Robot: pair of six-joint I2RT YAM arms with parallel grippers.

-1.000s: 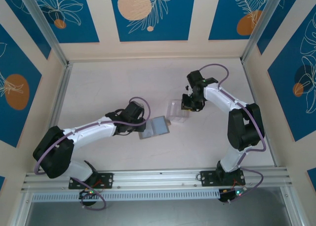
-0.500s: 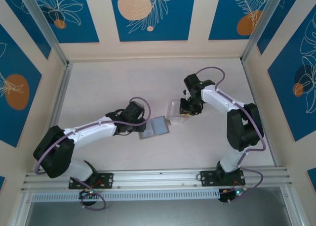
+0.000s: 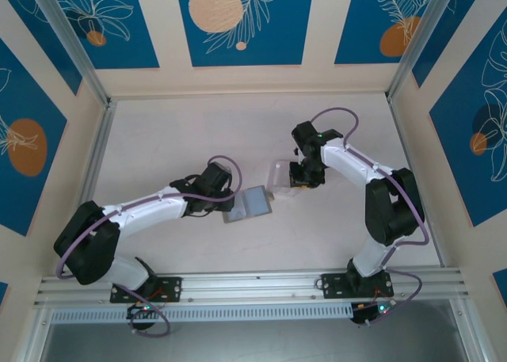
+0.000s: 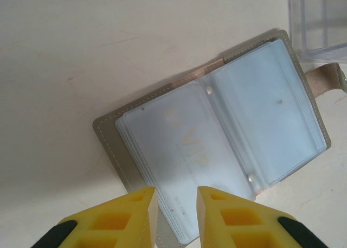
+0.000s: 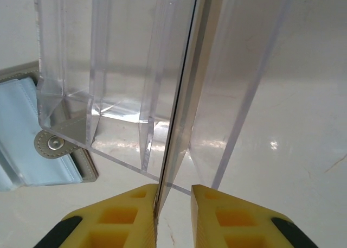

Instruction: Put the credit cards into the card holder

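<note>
At mid-table, the card holder (image 3: 248, 203) is laid open, its left edge met by the part-open left gripper (image 4: 177, 198) — nothing clasped. Just right, 1 credit card (image 5: 182, 96) in the clear box (image 5: 97, 69) is straddled by the right gripper (image 5: 173, 189), jaws slightly apart and unclamped. Pickup seems in hand, so firm closing and a straight lift are called for.

One camera is fixed high above and behind the arm bases (image 3: 146, 291), looking down on the whole table (image 3: 182, 132). The left wrist camera looks steeply down past the left gripper (image 4: 173, 196), close over the open card holder (image 4: 217, 145). The right wrist camera sits nearer still to a clear box (image 5: 124, 69); both wrist views catch the holder's snap tab (image 5: 51, 144).
</note>
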